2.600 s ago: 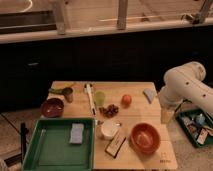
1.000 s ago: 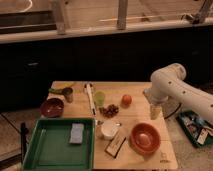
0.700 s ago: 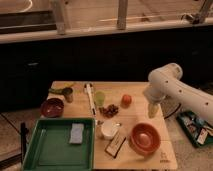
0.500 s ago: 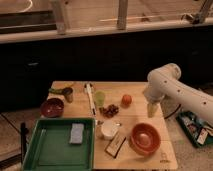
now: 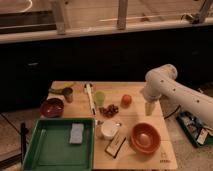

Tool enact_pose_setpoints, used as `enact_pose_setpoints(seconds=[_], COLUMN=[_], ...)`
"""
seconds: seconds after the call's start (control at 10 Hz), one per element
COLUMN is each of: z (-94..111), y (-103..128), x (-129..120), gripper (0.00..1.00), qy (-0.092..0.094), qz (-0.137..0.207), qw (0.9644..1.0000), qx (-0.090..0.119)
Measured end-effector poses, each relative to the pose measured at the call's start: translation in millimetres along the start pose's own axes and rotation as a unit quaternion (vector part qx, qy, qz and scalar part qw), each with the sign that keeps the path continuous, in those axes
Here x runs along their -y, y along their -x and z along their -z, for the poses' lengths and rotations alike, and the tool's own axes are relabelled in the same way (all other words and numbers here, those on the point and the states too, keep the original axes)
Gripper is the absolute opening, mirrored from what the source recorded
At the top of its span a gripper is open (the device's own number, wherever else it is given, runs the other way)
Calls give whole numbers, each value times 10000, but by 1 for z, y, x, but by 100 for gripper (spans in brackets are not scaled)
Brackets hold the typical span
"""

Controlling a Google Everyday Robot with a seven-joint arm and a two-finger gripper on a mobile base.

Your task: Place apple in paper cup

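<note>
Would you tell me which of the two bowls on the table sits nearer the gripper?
The orange-red bowl at the front right. The gripper hangs just behind it, while the dark red bowl sits far left.

Smooth apple (image 5: 126,100), matt wooden table (image 5: 134,119)

On the pale wooden worktop (image 5: 129,120), the small round orange-red apple (image 5: 126,100) sits toward the back edge, near a cluster of dark red grapes (image 5: 109,110). The short white paper cup (image 5: 108,129) stands nearer the front edge, between a green plastic tray (image 5: 52,146) and a large orange-red bowl (image 5: 136,143). The white arm's gripper (image 5: 149,108) hangs empty, fingers spread, right of the apple, by the right edge.
</note>
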Motion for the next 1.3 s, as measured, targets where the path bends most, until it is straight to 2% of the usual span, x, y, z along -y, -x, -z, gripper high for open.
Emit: enact_pose_setpoints(seconds=[0.3,0.8,1.3], z=[-13,-23,-35], y=[3,4,13], x=[14,22,38], gripper=[80,80,80], qy=[-31,-60,-88], qz=[143,354,700], qw=[9999,9993,9973], qx=[34,101,186])
